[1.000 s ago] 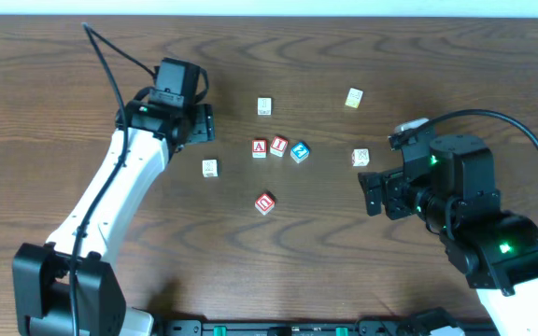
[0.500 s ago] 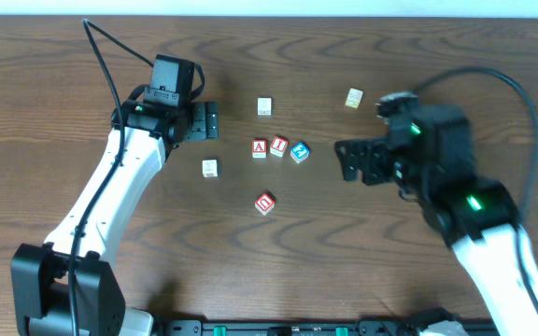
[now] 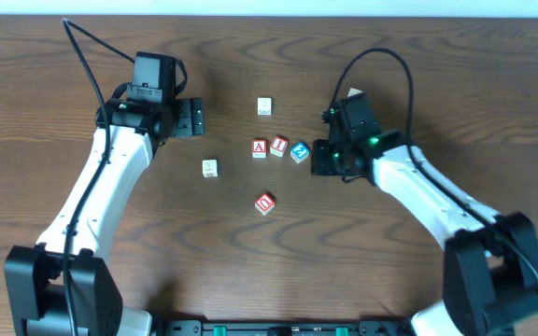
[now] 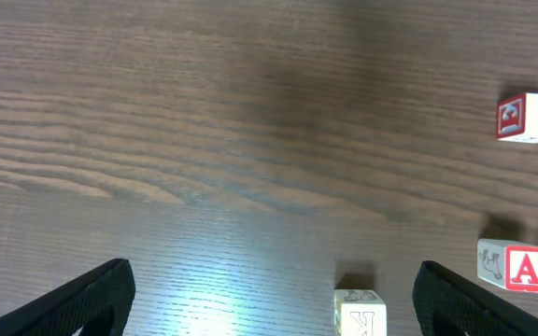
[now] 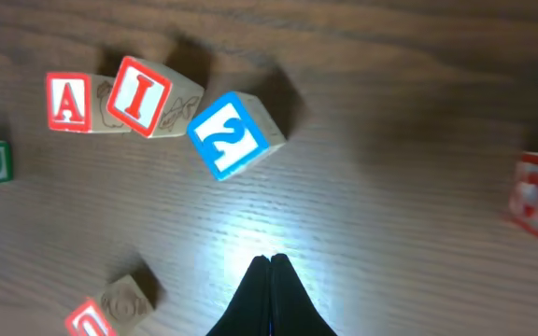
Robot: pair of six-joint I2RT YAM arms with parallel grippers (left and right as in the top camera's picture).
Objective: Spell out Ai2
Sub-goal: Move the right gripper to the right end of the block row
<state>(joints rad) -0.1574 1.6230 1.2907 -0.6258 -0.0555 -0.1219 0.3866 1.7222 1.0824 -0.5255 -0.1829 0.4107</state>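
Wooden table (image 3: 390, 56); red A (image 3: 260, 147), tilted red I (image 3: 278, 146), skewed blue 2 (image 3: 299, 151)

Overhead view evenly bright; white glare on the table (image 4: 250, 271) in both wrist views; soft shadows; right-edge block (image 5: 536, 201) blurred.

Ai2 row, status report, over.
Left gripper open, empty, off to the side. Right gripper shut, empty, tips just short of the 2 block. A block, I block, 2 block in order, I and 2 twisted. Spare red block lies apart.
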